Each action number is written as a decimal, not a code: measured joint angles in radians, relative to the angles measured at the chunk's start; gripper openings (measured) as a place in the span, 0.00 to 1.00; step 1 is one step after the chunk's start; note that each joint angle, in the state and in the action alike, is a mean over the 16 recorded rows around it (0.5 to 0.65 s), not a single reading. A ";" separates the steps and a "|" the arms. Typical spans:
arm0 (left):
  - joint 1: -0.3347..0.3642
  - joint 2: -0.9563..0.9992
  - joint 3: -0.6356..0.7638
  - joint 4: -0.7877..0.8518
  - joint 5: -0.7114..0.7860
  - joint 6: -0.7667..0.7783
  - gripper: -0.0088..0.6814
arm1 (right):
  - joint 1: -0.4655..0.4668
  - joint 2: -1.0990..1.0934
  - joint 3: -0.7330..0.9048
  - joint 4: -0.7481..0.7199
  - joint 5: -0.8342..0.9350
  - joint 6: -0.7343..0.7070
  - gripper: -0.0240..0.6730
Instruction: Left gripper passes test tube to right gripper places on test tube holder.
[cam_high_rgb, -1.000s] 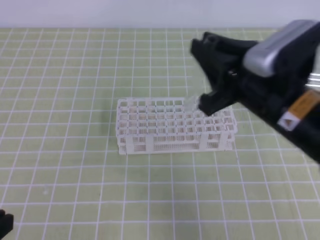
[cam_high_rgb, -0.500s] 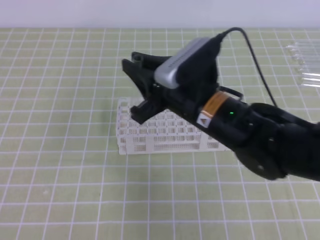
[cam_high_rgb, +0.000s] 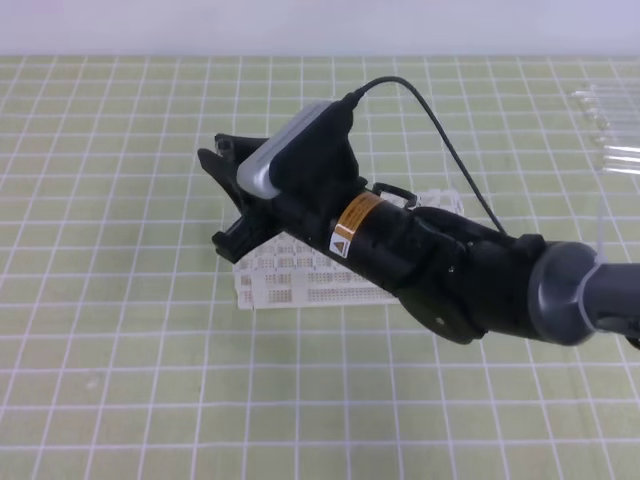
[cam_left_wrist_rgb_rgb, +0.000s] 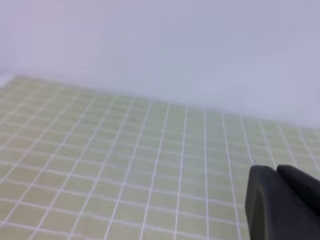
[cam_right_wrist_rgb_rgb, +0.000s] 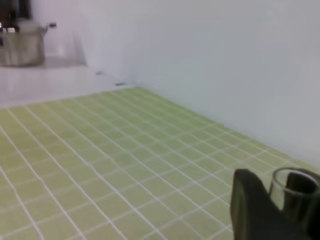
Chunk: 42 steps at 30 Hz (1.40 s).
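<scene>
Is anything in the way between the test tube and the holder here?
Nothing visible. The test tube is in the right gripper, above the test tube holder's left end; only the gripper's own arm covers part of the rack.

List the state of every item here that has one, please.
Black two-fingered right gripper: reaching across the rack, shut on the tube as far as the wrist view shows.
Slim clear glass test tube: upright between the right fingers, open rim up.
White plastic lattice test tube holder: standing on the mat, partly hidden, visible holes empty.
Black left gripper: shut, holding nothing.
Bunch of clear tubes: lying flat.
</scene>
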 joint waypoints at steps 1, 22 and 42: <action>0.011 -0.022 0.026 0.005 -0.037 0.006 0.01 | 0.001 0.005 -0.003 0.000 0.004 -0.005 0.05; 0.050 -0.230 0.394 -0.013 -0.427 -0.057 0.01 | 0.008 0.053 -0.010 -0.003 0.044 -0.034 0.05; 0.049 -0.233 0.396 -0.522 -0.188 0.627 0.01 | 0.008 0.053 -0.010 -0.003 0.067 -0.031 0.08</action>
